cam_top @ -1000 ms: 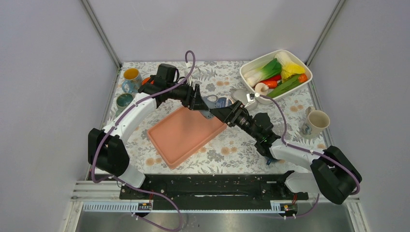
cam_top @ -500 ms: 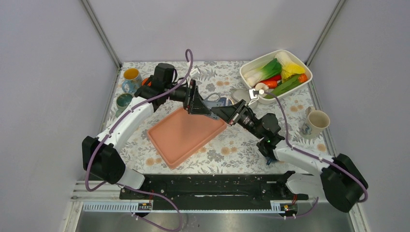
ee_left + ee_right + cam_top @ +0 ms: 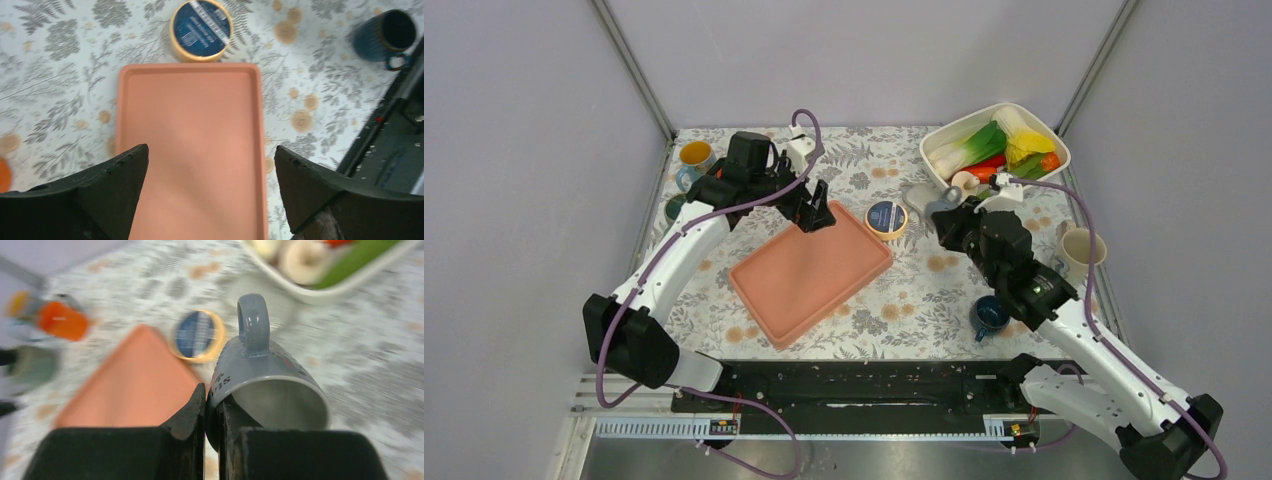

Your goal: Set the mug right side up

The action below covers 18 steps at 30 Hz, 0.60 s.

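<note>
The grey mug (image 3: 270, 375) is pinched by its wall in my right gripper (image 3: 212, 395), one finger inside the rim and one outside. Its mouth faces the wrist camera and its handle (image 3: 253, 322) points away. From above, the mug (image 3: 938, 206) hangs at the tip of my right gripper (image 3: 952, 214), between the round tin and the vegetable bin. My left gripper (image 3: 816, 214) stands wide open over the far edge of the salmon tray (image 3: 809, 275), with nothing between its fingers (image 3: 112, 172).
A yellow-rimmed round tin (image 3: 886, 218) lies beyond the tray's far corner. The white bin of vegetables (image 3: 996, 150) is at the back right, with a cream mug (image 3: 1079, 252) and a dark blue mug (image 3: 990, 315) on the right. Three more mugs (image 3: 694, 155) stand at the far left.
Both grippers were on the mug over the tray's far corner. My left gripper opened and drew back left; my right gripper shut on the mug and carried it right.
</note>
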Each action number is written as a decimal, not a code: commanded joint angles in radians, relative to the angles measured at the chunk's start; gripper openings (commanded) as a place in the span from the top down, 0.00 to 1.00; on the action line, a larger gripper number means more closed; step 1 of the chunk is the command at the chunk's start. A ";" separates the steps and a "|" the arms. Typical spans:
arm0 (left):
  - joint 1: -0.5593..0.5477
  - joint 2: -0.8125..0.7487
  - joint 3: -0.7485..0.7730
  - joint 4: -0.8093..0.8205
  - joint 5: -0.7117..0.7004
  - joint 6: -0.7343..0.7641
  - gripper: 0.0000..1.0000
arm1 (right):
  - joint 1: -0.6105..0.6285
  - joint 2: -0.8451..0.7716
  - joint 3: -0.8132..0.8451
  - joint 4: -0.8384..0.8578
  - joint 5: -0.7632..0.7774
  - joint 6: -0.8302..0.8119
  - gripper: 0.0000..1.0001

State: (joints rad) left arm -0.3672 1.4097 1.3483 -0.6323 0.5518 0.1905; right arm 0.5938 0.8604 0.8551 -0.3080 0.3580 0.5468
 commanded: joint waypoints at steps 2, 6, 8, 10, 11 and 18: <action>0.026 -0.069 -0.052 -0.025 -0.155 0.138 0.01 | -0.179 -0.001 0.088 -0.443 0.161 -0.106 1.00; 0.044 -0.103 -0.119 -0.024 -0.170 0.164 0.01 | -0.362 0.012 0.050 -0.491 0.058 -0.137 1.00; 0.057 -0.117 -0.148 -0.019 -0.174 0.171 0.01 | -0.453 0.028 0.022 -0.491 0.047 -0.155 1.00; 0.072 -0.130 -0.173 -0.017 -0.173 0.182 0.01 | -0.550 0.056 -0.006 -0.471 0.021 -0.171 1.00; 0.079 -0.135 -0.186 -0.017 -0.176 0.187 0.01 | -0.598 0.075 -0.019 -0.452 -0.043 -0.179 1.00; 0.127 -0.155 -0.251 -0.012 -0.184 0.217 0.01 | -0.725 0.245 -0.081 -0.366 -0.183 -0.193 1.00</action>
State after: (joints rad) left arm -0.2657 1.2907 1.1198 -0.6655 0.3878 0.3740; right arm -0.1120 1.0569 0.7837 -0.7525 0.2607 0.3847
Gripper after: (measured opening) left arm 0.988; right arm 0.102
